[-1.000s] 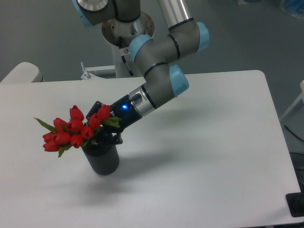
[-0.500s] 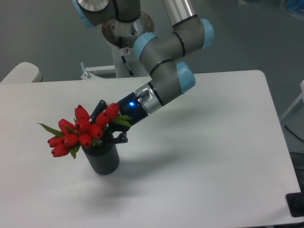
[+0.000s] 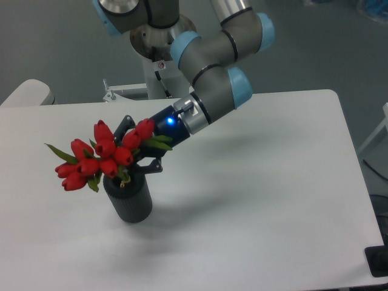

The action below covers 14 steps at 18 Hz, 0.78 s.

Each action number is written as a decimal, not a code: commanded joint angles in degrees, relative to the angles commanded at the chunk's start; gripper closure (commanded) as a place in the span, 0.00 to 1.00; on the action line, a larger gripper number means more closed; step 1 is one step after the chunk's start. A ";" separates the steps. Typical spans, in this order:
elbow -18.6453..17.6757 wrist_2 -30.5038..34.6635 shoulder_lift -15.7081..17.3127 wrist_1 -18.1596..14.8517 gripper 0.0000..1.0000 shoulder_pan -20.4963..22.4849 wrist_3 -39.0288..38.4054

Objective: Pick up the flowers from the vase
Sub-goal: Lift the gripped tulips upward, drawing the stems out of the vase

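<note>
Flowers (image 3: 100,159) over vase (image 3: 128,198), end effector (image 3: 139,148) gripping

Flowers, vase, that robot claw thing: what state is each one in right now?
Flowers: gripped by the end effector, leaning left, stems apparently reaching into the vase mouth.
Vase: upright on the table, not held.
End effector: closed on the flowers just above the vase rim, blue light on.
Table: white, with the vase standing on it.

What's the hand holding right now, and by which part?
The hand grips the bunch of red tulip buds with green leaves low on its stems, just above the mouth of the dark ribbed cylindrical vase.
</note>
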 joint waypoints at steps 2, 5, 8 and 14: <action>1.49 -0.17 0.00 0.00 0.91 0.09 -3.52; 4.04 -1.14 -0.09 0.00 0.91 1.14 -7.57; 5.10 -3.07 -0.09 -0.09 0.91 1.58 -9.60; 8.79 -5.80 -0.79 -0.09 0.92 2.64 -16.09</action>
